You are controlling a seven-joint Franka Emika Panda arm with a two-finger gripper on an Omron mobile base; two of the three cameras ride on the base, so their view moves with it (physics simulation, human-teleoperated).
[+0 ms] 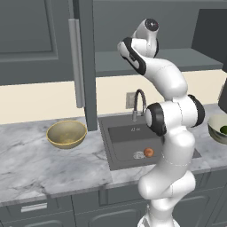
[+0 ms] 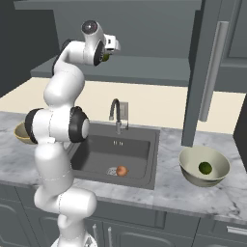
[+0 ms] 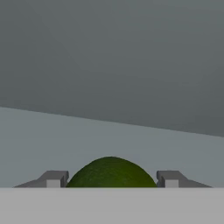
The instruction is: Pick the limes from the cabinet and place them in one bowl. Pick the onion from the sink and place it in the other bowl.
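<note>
Dark grey cabinet (image 2: 144, 67): door swung open, its silver bar handle (image 2: 212, 72) hanging over the counter; grey shelf inside at the arm's wrist height.
Marble counter (image 1: 35, 164): carries both bowls, one on each side of the sink.
Arm (image 1: 170, 119): rises in front of the sink and bends up to the cabinet shelf.
Sink (image 2: 130, 159): dark basin under a curved faucet (image 2: 115, 113); the onion lies on its floor.
Tan bowl (image 1: 66, 134): on the counter left of the sink, nothing in it.
Cream bowl (image 2: 204, 166): on the counter right of the sink, one lime (image 2: 205, 168) inside.
Gripper (image 3: 112, 179): over the shelf, fingers spread either side of the second lime, touching it each side, clamped.
Second lime (image 3: 111, 173): on the cabinet shelf, between the fingertips.
Onion (image 2: 122, 171): orange-red, just beside the silver drain (image 2: 112, 170).
</note>
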